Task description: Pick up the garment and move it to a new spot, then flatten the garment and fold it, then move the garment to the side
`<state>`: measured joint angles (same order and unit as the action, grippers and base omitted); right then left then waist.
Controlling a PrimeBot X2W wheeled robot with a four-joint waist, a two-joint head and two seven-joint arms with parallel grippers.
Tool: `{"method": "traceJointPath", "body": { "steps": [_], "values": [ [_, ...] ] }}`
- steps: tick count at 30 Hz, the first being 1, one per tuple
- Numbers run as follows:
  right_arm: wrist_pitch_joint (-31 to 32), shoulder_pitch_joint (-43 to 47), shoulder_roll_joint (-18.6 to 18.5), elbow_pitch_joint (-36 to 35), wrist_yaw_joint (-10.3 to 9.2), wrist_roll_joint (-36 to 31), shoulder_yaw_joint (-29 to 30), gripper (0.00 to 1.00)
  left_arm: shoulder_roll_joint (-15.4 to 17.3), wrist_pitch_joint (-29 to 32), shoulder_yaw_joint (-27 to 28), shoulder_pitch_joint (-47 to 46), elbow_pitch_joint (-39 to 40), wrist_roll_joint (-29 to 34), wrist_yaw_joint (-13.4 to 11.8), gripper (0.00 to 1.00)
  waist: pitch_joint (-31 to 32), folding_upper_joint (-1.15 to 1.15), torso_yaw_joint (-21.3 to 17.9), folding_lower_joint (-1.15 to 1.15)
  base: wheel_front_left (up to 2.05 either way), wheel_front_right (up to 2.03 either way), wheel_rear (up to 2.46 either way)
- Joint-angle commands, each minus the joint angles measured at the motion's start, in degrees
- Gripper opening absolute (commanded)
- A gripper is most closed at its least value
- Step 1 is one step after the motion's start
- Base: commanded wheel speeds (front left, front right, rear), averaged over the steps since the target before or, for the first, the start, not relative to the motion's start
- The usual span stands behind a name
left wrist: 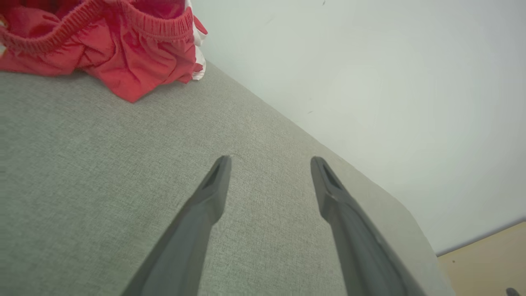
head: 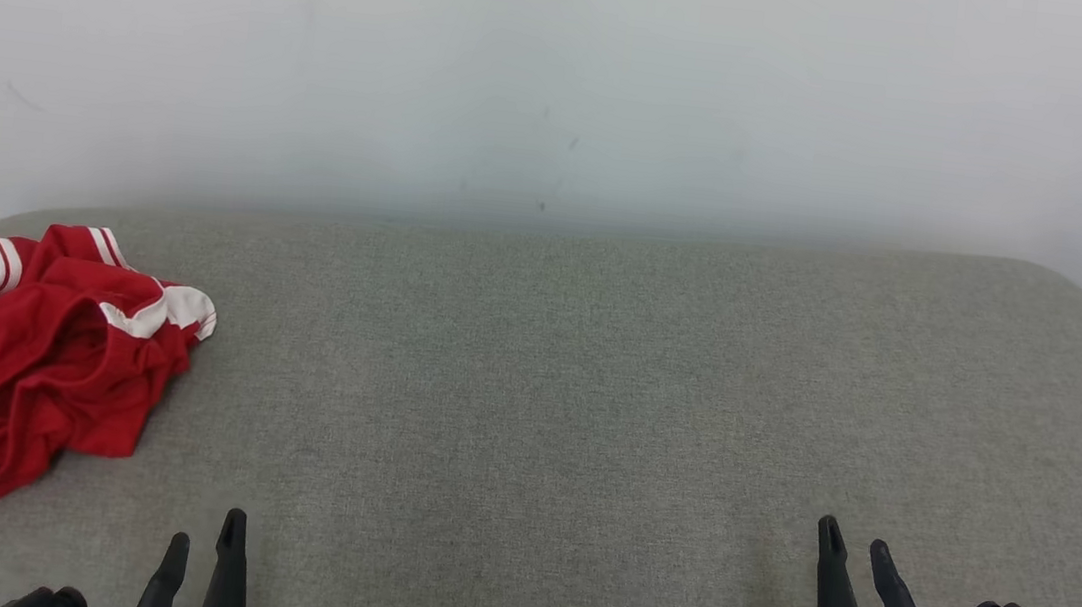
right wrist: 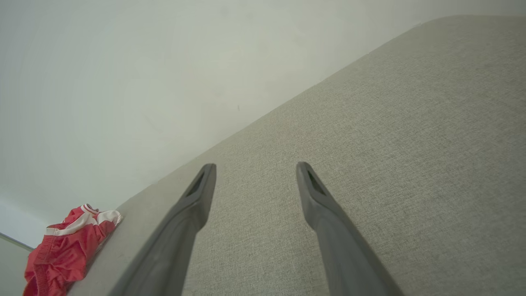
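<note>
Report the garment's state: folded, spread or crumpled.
Crumpled: the garment lies bunched in a loose, wrinkled heap, with no neat folds.

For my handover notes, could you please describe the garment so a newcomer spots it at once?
Find the grey cushioned surface by the pale wall. At its left end lies the garment, a crumpled heap; only it is bright red with white trim.

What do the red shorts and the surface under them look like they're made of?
Red shorts: thin, soft sports fabric, probably polyester, going by the slight sheen, limp crumpled folds and gathered elastic waistband. Grey surface: matte woven upholstery cloth with a fine visible weave. Its rounded corners hint at padding beneath.
</note>
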<state>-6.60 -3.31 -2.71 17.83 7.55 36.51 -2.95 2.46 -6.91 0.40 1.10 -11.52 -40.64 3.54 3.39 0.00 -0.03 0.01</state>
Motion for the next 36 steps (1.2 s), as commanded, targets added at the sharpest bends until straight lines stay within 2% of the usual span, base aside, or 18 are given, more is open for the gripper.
{"method": "traceJointPath", "body": {
  "steps": [1,14,36],
  "values": [
    [-0.35,-0.10,-0.19,-0.27,-0.06,-1.93,-0.22,1.00,0.34,-0.51,-0.26,0.15,0.71,2.19,0.06,1.00,0.06,0.00,0.01,-0.01,0.00,0.00,0.00],
    [-1.65,0.10,-0.20,0.23,-0.07,-11.10,-0.03,1.00,0.44,-2.67,-0.98,0.01,0.69,12.54,-0.43,1.00,0.30,0.00,0.22,-0.01,0.00,0.00,0.00],
    [-4.62,0.15,-0.22,1.40,-0.09,-22.07,-1.63,1.00,0.49,-5.43,-1.02,1.07,-0.06,23.59,-1.70,1.00,1.37,0.00,0.14,-0.01,0.00,0.00,0.00]
  ]
}}
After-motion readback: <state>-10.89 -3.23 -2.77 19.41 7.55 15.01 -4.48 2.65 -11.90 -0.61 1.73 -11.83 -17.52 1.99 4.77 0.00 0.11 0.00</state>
